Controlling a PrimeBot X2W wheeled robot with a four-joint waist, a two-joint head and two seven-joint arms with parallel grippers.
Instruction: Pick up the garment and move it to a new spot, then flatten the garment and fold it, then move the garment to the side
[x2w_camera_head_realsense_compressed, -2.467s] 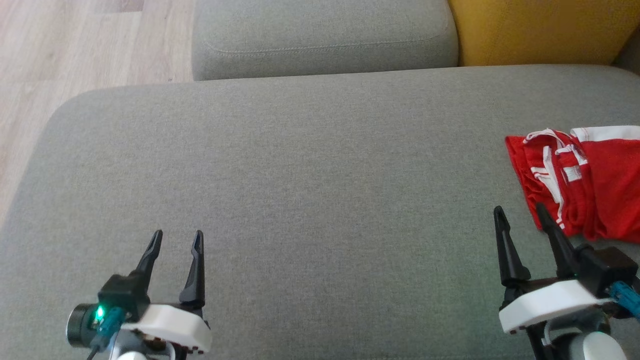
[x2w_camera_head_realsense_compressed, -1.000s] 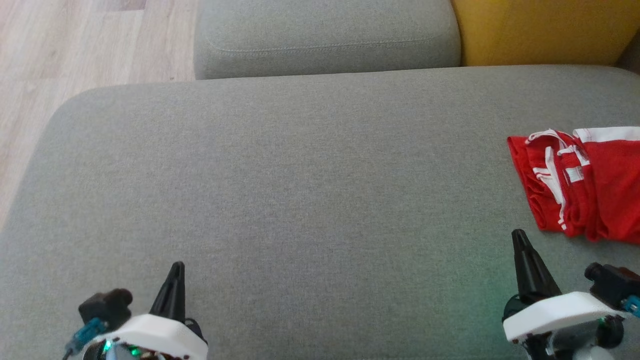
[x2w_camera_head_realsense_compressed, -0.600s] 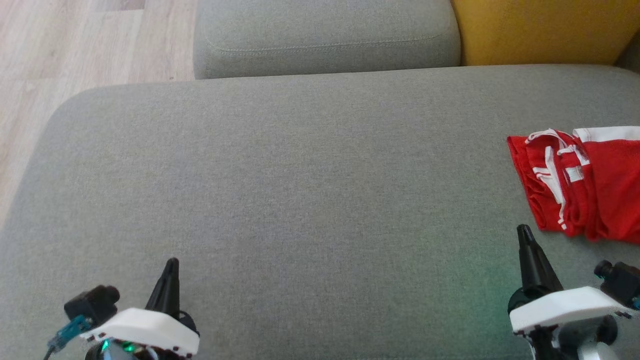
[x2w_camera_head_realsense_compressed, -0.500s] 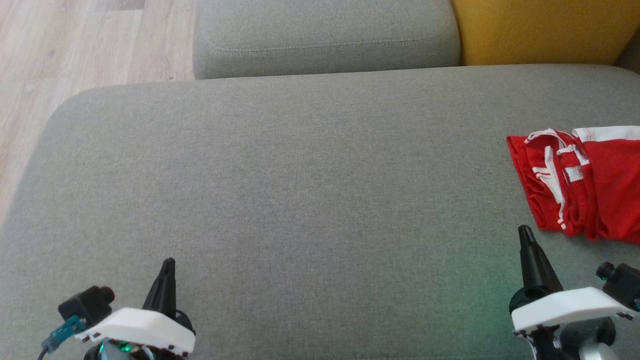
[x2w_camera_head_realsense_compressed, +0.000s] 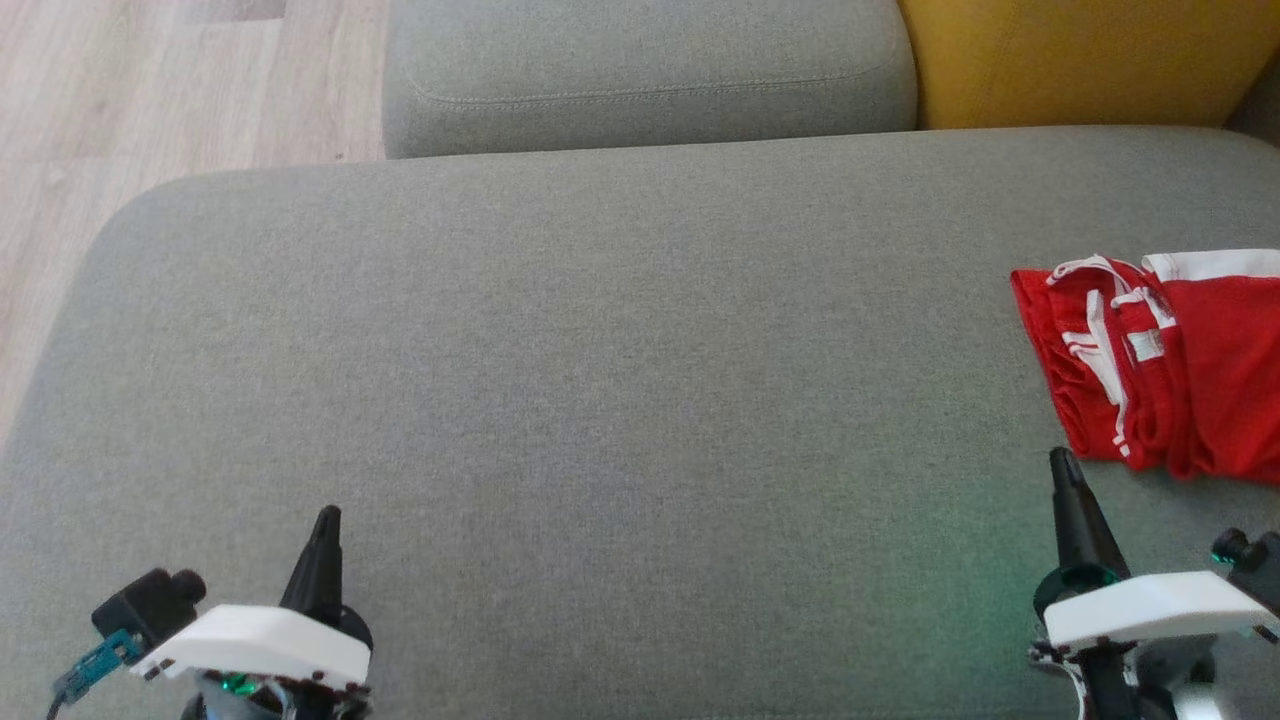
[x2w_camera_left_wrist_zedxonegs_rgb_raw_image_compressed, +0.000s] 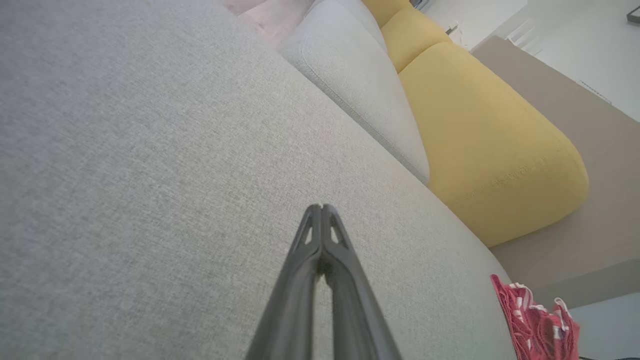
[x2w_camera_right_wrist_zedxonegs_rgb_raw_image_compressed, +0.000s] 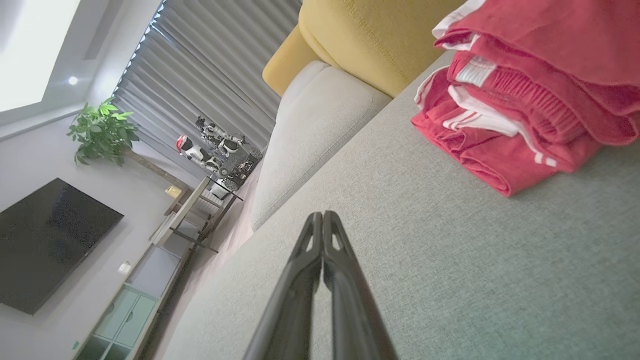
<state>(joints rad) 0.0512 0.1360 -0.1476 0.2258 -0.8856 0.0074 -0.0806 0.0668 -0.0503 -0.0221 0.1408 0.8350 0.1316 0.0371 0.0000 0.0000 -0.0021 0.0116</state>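
Note:
The garment (x2w_camera_head_realsense_compressed: 1170, 360) is a red piece with white trim, folded into a thick bundle at the right edge of the grey sofa seat (x2w_camera_head_realsense_compressed: 600, 380). The right wrist view has the garment (x2w_camera_right_wrist_zedxonegs_rgb_raw_image_compressed: 525, 100) at the upper right, and in the left wrist view the garment (x2w_camera_left_wrist_zedxonegs_rgb_raw_image_compressed: 535, 325) sits at the lower right. My right gripper (x2w_camera_head_realsense_compressed: 1062, 462) stands shut just in front of the bundle, apart from it, holding nothing. Far to the left, near the seat's front edge, my left gripper (x2w_camera_head_realsense_compressed: 326, 516) is shut and empty too.
A grey back cushion (x2w_camera_head_realsense_compressed: 650, 75) and a yellow cushion (x2w_camera_head_realsense_compressed: 1080, 60) line the far side of the seat. Wooden floor (x2w_camera_head_realsense_compressed: 150, 90) lies beyond the seat's left edge. The right wrist view takes in a television (x2w_camera_right_wrist_zedxonegs_rgb_raw_image_compressed: 50, 240), a plant (x2w_camera_right_wrist_zedxonegs_rgb_raw_image_compressed: 102, 130) and a shelf (x2w_camera_right_wrist_zedxonegs_rgb_raw_image_compressed: 190, 210).
Both grippers have gone from open to shut and drawn back towards the seat's front edge. The right one has left the garment's near corner. The garment has not moved.

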